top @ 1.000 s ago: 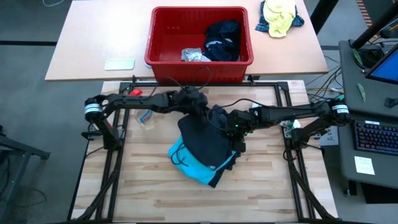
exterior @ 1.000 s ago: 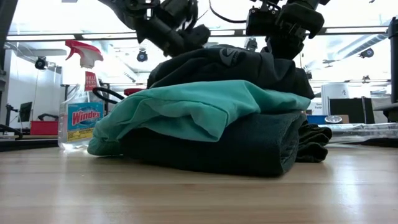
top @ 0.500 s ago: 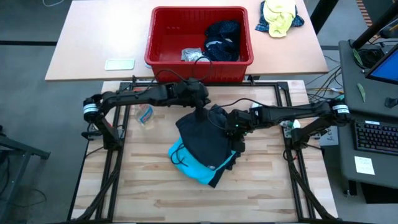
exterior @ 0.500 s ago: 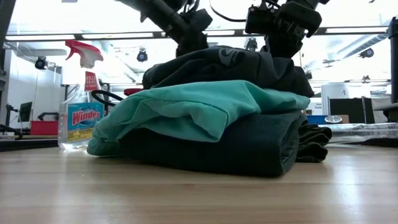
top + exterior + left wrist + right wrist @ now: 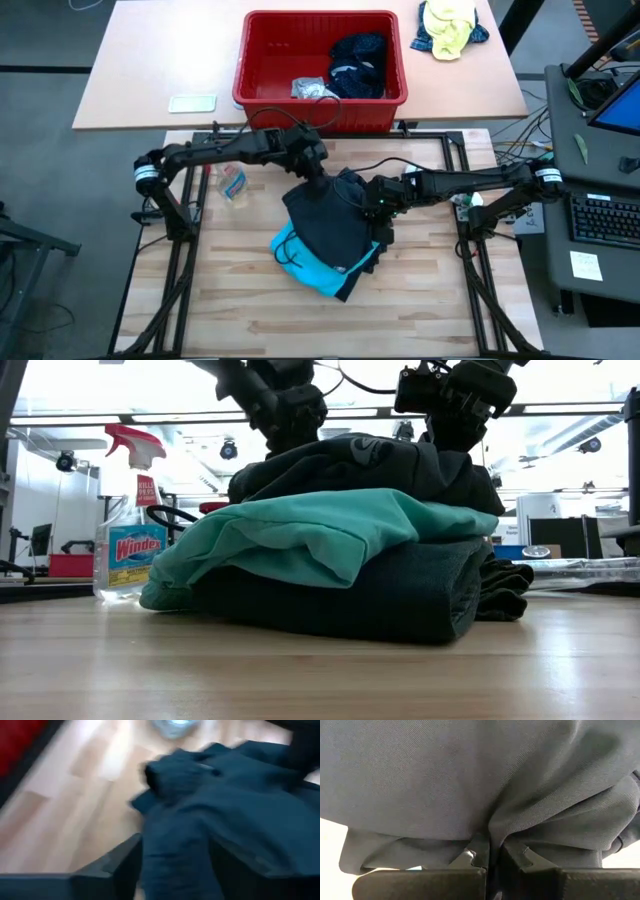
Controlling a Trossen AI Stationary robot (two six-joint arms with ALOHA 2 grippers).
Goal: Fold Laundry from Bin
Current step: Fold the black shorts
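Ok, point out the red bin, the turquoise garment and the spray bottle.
red bin (image 5: 262,60): high view, bare floor of the tub, left half.
turquoise garment (image 5: 320,532): low view, middle of its folded top layer.
spray bottle (image 5: 128,550): low view, on its front label.

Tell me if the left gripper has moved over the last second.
Yes. In the high view the left gripper has pulled back from the black garment toward the red bin, and its fingers now stand apart.
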